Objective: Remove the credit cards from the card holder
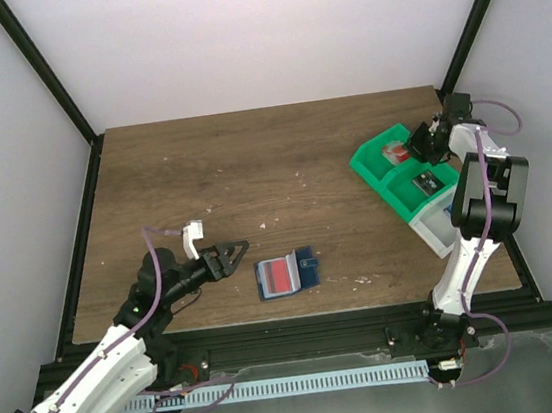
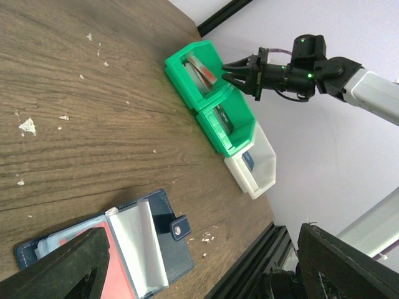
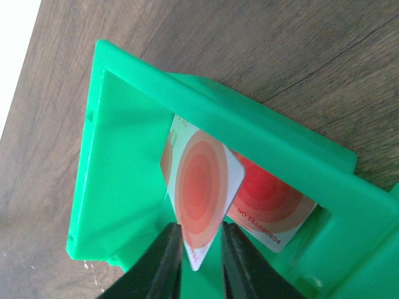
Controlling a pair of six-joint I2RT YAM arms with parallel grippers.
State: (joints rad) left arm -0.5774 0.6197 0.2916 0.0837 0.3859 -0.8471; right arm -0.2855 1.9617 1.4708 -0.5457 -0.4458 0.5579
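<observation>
The navy card holder (image 1: pixel 307 266) lies open on the table near the front, with a red-pink credit card (image 1: pixel 280 275) in its left half. My left gripper (image 1: pixel 230 255) is open, just left of it and empty. In the left wrist view the holder (image 2: pixel 163 249) lies between the wide fingers (image 2: pixel 68 268), its clear flap up. My right gripper (image 1: pixel 419 143) hangs over the far green bin (image 1: pixel 376 159). In the right wrist view its jaws (image 3: pixel 201 249) stand slightly apart around the corner of a red-pink card (image 3: pixel 202 184); a second red card (image 3: pixel 277 212) lies behind it.
A second green bin (image 1: pixel 407 193) holds a dark card (image 1: pixel 424 183), and a white bin (image 1: pixel 438 232) at the right edge holds a blue one. The three bins stand in a row along the table's right side. Black frame rails border the table.
</observation>
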